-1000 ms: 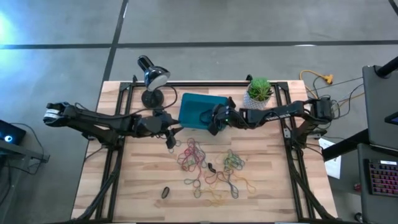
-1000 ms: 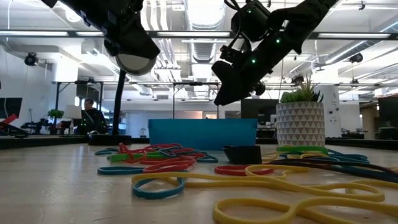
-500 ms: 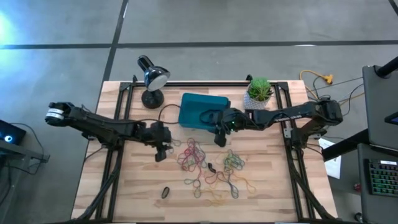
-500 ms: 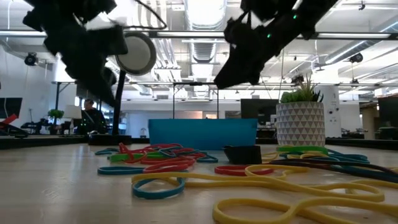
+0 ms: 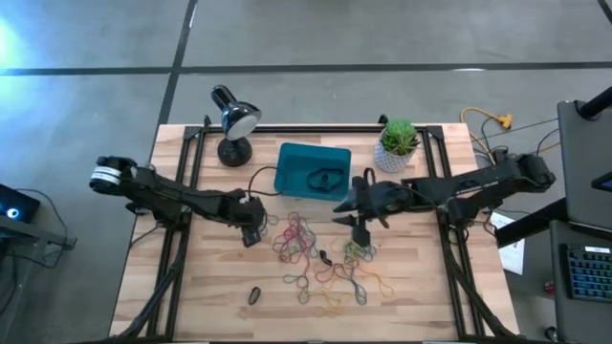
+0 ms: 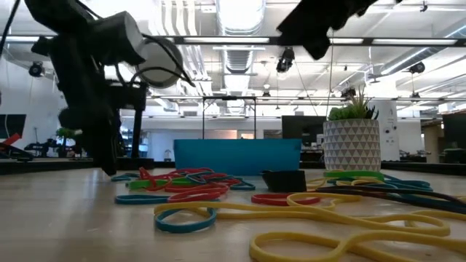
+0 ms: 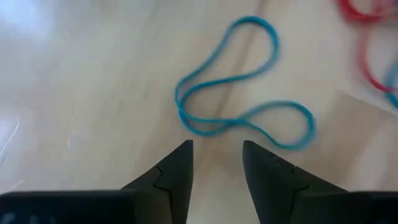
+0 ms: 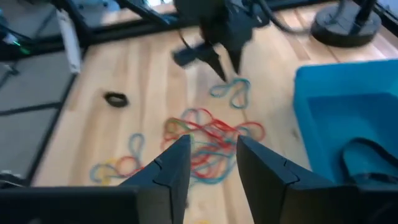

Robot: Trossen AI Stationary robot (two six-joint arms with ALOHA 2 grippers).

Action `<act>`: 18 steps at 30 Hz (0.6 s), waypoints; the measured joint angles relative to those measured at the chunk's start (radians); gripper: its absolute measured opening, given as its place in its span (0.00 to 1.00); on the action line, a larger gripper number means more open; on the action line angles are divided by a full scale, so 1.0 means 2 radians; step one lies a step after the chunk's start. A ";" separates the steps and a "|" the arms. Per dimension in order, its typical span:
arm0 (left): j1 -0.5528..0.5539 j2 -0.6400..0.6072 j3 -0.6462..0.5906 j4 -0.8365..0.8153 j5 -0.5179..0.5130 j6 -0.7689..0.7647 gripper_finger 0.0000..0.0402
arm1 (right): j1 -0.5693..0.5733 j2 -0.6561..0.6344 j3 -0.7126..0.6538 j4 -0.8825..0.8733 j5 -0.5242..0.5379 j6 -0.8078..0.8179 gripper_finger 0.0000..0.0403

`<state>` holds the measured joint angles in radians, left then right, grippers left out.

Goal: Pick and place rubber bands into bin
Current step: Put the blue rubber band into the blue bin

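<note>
One teal bin (image 5: 313, 170) is seen at the back middle of the table (image 5: 191, 296), with a dark band lying inside it. The rubber bands (image 5: 325, 258) are scattered in a loose heap on the wood just in front of the bin; they are too many and too tangled to be counted exactly, red, green, yellow and blue loops being made out. One blue band (image 7: 239, 102) lies apart at the heap's edge, in front of the bin's left corner.

Two grippers are seen. The left gripper (image 5: 251, 232) is held low over the table just beside that blue band, its fingers (image 7: 174, 177) parted with nothing between them. The right gripper (image 5: 360, 229) hangs in front of the bin's right corner, above the heap, its fingers (image 8: 171, 168) likewise parted and empty.

One desk lamp (image 5: 232, 119) stands left of the bin and one potted plant (image 5: 399, 141) right of it. One small dark object (image 5: 254, 295) lies alone on the wood, well in front of the bin.
</note>
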<state>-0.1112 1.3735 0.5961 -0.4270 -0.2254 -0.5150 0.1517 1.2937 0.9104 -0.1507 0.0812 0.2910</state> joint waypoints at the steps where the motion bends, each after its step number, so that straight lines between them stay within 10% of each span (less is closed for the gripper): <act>1: 0.000 0.001 -0.001 -0.002 -0.008 -0.002 0.31 | 0.005 -0.005 0.000 0.000 0.001 0.004 0.29; 18: 0.050 -0.069 -0.037 0.032 0.036 0.009 0.31 | 0.064 -0.032 -0.002 -0.027 0.043 0.038 0.24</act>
<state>-0.0112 1.2350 0.5224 -0.3620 -0.1526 -0.4977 0.2793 1.2304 0.9058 -0.2048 0.1678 0.3672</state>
